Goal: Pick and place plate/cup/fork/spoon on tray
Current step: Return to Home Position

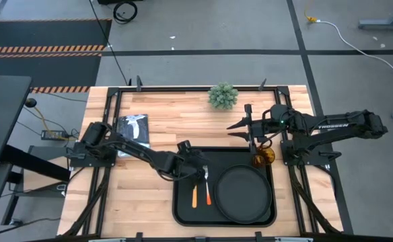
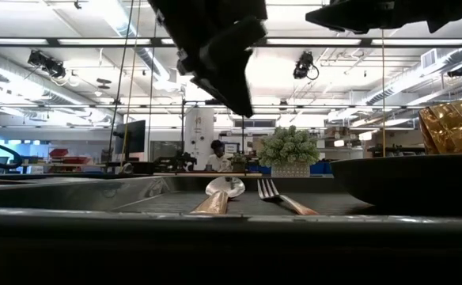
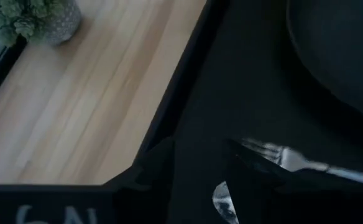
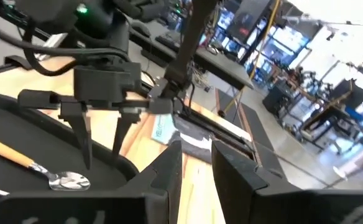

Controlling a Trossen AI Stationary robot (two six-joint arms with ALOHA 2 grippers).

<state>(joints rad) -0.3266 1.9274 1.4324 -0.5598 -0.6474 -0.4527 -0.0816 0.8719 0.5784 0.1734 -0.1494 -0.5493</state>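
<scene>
The black tray (image 1: 183, 212) lies at the table's near middle. On it the round black plate (image 1: 242, 195) lies at the right. The spoon (image 1: 194, 193) and the fork (image 1: 207, 189) lie side by side at the left, handles toward the near edge. The amber cup (image 1: 264, 157) stands at the tray's far right corner. My left gripper (image 1: 200, 163) is open just above the spoon's bowl (image 4: 69, 181), fingers pointing down, touching nothing. My right gripper (image 1: 235, 130) is open and empty above the table beyond the tray's far edge.
A small potted plant (image 1: 222, 95) stands at the table's far edge. A black-and-white packet (image 1: 132, 128) lies at the far left. Bare wood lies left of the tray. A person (image 2: 217, 154) shows in the room beyond the table.
</scene>
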